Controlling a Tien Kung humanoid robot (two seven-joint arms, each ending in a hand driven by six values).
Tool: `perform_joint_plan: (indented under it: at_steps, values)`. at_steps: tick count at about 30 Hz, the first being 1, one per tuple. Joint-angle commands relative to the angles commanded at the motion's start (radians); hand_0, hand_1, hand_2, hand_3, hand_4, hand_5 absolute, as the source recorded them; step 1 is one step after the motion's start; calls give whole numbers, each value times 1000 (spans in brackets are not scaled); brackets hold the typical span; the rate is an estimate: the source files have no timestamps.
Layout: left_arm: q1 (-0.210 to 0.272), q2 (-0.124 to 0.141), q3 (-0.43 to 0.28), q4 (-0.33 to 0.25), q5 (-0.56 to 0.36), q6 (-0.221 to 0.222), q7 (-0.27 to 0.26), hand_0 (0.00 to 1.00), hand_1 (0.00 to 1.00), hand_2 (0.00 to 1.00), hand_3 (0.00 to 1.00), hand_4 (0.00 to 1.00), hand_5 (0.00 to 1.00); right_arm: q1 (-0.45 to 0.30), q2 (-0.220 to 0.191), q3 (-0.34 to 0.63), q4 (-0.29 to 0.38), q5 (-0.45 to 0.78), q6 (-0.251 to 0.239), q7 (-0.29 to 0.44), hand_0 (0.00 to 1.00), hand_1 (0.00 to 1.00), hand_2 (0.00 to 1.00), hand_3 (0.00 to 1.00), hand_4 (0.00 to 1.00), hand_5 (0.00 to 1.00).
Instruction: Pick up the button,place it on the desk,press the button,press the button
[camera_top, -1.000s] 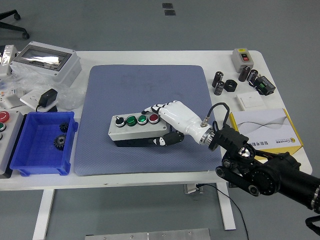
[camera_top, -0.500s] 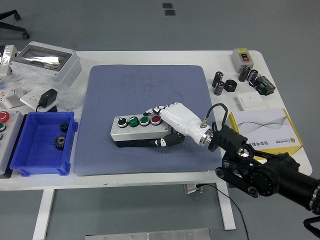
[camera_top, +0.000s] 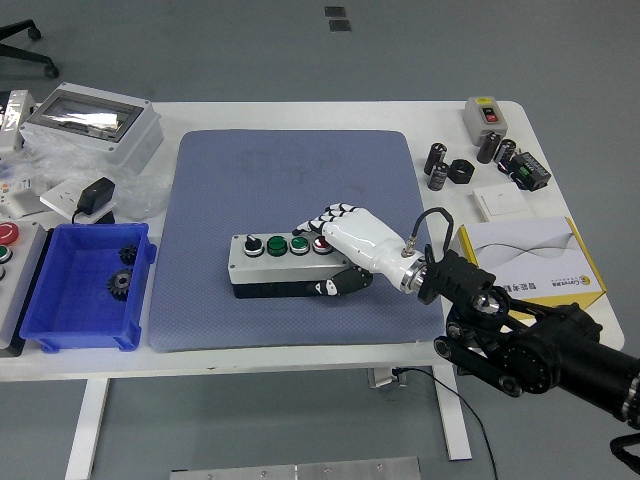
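A grey button box (camera_top: 268, 264), with a black knob, two green buttons and a red button in a row on top, is on the blue-grey mat (camera_top: 290, 170), near its middle. My right hand (camera_top: 322, 256), white with black finger joints, is shut on the box's right end. Its fingers (camera_top: 318, 222) lie over the top at the red button and the thumb (camera_top: 335, 285) presses on the dark front side. Whether the box rests flat or is slightly raised, I cannot tell. My left arm is out of view.
A blue bin (camera_top: 60, 325) with gears sits at the left, next to a red emergency button (camera_top: 8, 233). A grey enclosure (camera_top: 90, 125) and a black adapter (camera_top: 97, 192) lie at the back left. On the right are a yellow-white box (camera_top: 530, 262), capacitors (camera_top: 440, 165) and a small switch (camera_top: 488, 115).
My right hand has drawn the button box a little to the right and slightly nearer across the mat, keeping the same hold on its right end.
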Motion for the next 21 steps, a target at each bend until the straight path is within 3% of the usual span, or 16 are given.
perform_joint_plan:
  at_steps: [2, 3, 12, 21]
  values:
    - [0, 0, 0, 0, -1, -1, 0, 614, 501, 493, 620, 196, 2, -2, -6, 2, 6, 0, 0, -5, 919, 861, 916, 931, 440, 2]
    - [1, 0, 0, 0, -1, -2, 0, 612, 501, 492, 621, 195, 2, -2, -10, 3, 10, -1, 0, -8, 935, 889, 945, 984, 473, 2]
    - [2, 1, -2, -1, -2, -6, -5, 611, 500, 492, 621, 193, 2, -9, -35, 15, 54, -40, -28, -71, 940, 899, 957, 990, 493, 2]
    - [5, 1, -4, 0, -5, -14, -14, 610, 501, 492, 621, 190, 2, -18, -59, 16, 79, -20, -28, -90, 941, 903, 961, 992, 514, 2]
